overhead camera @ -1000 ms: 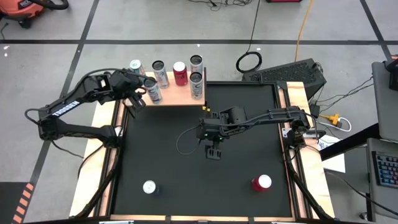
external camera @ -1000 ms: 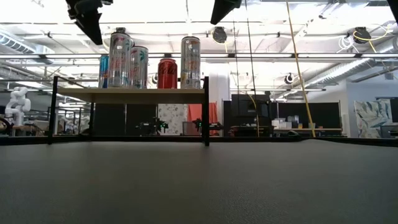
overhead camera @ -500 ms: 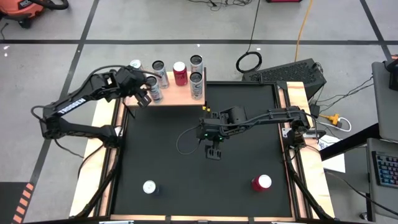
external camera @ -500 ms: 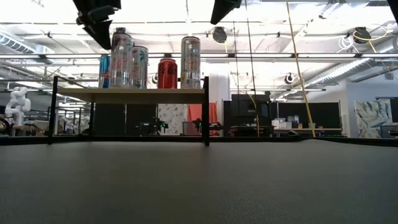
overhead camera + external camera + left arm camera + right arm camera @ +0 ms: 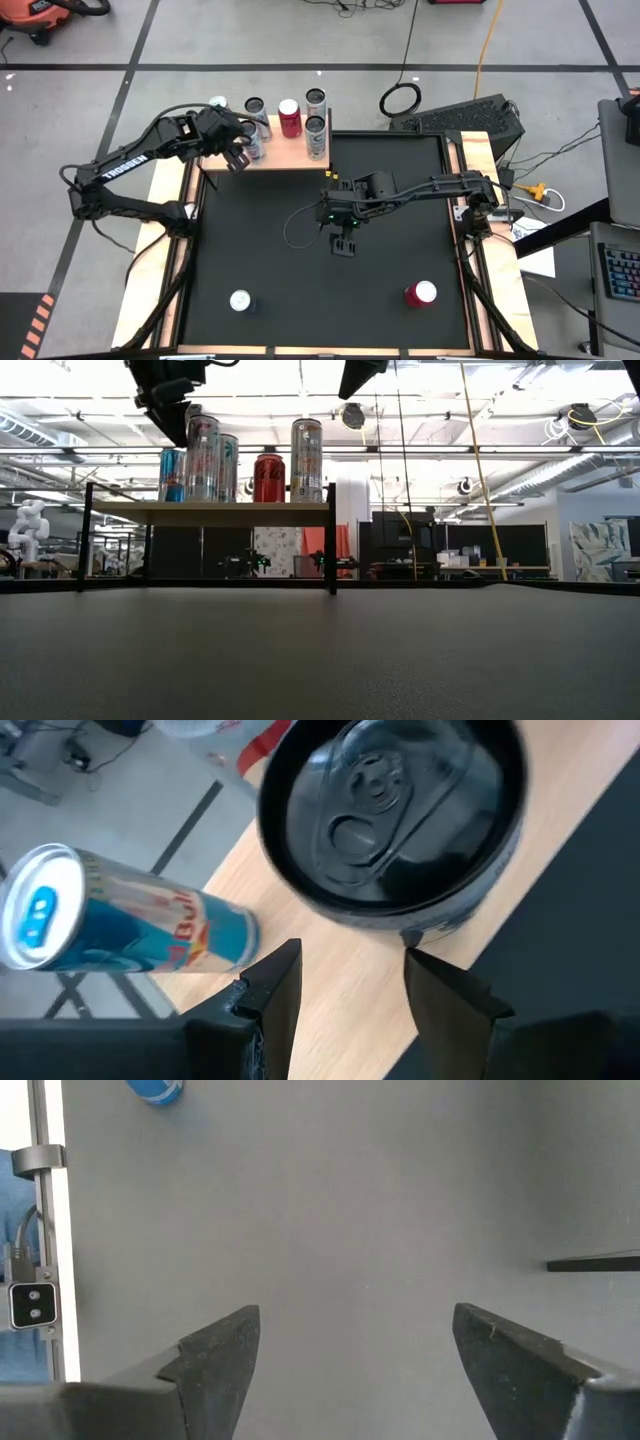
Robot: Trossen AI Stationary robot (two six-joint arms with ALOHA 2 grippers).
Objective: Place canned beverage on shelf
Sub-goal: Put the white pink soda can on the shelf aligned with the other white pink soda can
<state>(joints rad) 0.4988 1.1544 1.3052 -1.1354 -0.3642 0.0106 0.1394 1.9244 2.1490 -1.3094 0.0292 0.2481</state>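
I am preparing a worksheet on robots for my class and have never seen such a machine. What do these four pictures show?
This is a robot with two dark arms at a table, each ending in a two-finger gripper. One picture looks straight down, one looks level across the table top, and two come from cameras on the wrists. A small wooden shelf at the table's far edge carries several drink cans. Two more, a blue can and a red can, stand on the black mat. The left gripper hovers open over the shelf, holding nothing. The right gripper waits open over the mat.
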